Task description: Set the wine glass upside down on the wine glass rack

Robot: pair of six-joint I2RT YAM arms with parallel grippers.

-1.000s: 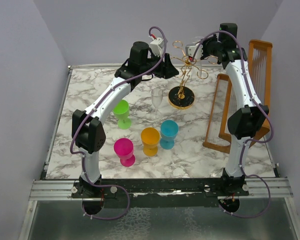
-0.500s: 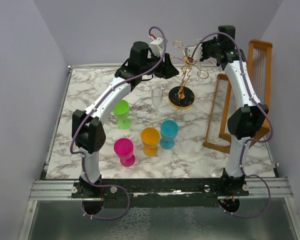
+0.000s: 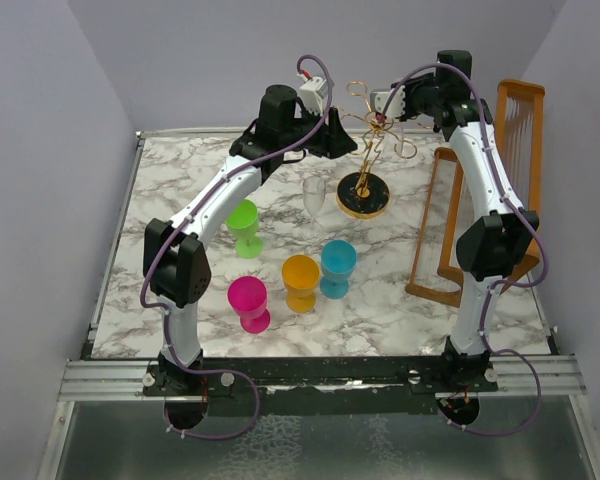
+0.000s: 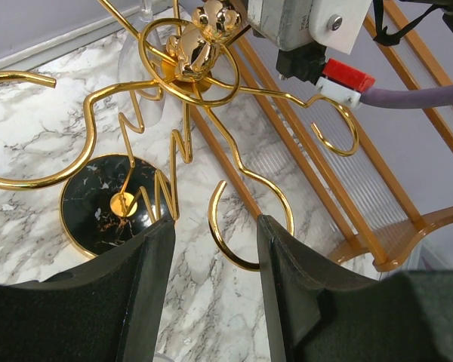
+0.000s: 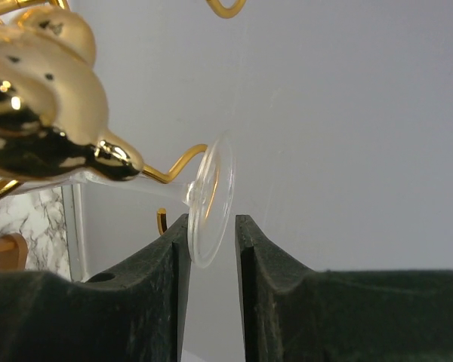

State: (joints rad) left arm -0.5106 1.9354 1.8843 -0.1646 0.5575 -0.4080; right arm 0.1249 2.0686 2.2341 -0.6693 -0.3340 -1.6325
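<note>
I am reading the step in hand as the release. The glass (image 5: 210, 197) is hanging on the rack (image 4: 187, 47) at the far side of the worktop (image 3: 180, 190), its stem lying in a gold hook. Its thin round foot is sitting between the right jaws, which are standing slightly apart around it, with a sliver of gap on one side, so they are not pinching it. The left jaws are standing spread beside the rack's arms and are pinching nothing that I can make out. As I am judging it, the next move calls for drawing the right arm straight back off the foot without dragging its rim. After that I am checking that the hook alone is carrying the glass. The glass is clear, thin-walled and smooth, and hard to see against the pale wall. The rack is polished gold wire with wavy arms ending in open rings, a lumpy finial and a round black base (image 3: 364, 195). The worktop is white veined marble. The fingers (image 5: 158, 290) are matte black mouldings.
</note>
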